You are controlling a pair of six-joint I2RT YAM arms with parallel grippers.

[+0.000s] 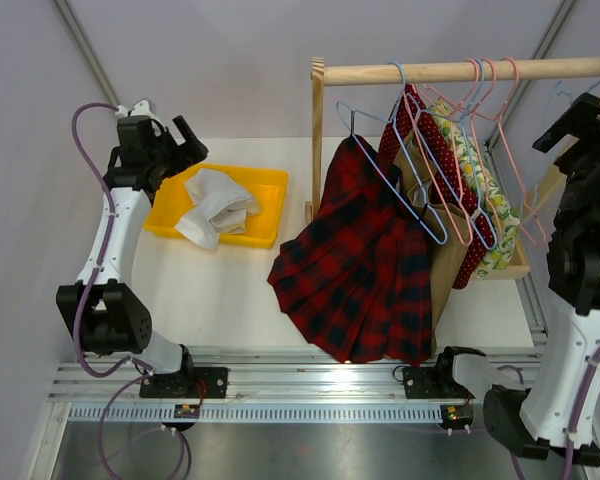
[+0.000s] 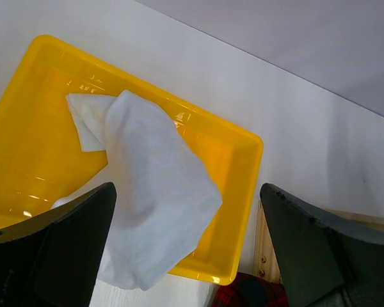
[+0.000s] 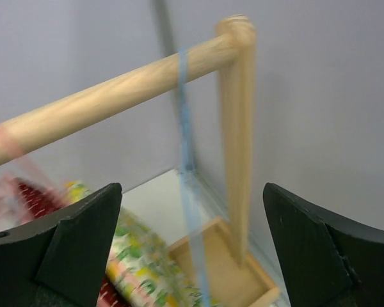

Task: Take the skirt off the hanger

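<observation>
The skirt (image 1: pixel 355 270) hangs from a blue hanger on the wooden rack, with its waist end up near the post (image 1: pixel 317 140). The hanger (image 1: pixel 385 175) has one pale-blue wire arm slanting across the plaid. Its hook pokes up above the waist and sits over the rod (image 1: pixel 460 70). Can't tell if the wire is threaded into the waistband.

The left gripper (image 2: pixel 187 192) hangs over the yellow tray (image 1: pixel 235 170) with its fingers wide apart and nothing between them, and a crumpled white cloth (image 2: pixel 153 204) lies in the tray underneath. There's some moulded marking on the tray floor, too small to read.

The right gripper (image 3: pixel 192 188) is up by the far end of the rod, fingers spread and holding nothing. A blurry blue wire (image 3: pixel 182 96) hangs on the rod in front of it. Pink hangers (image 1: pixel 490 80), the red dotted garment (image 1: pixel 435 130) and the lemon-print one (image 1: pixel 480 180) hang on the rod.
</observation>
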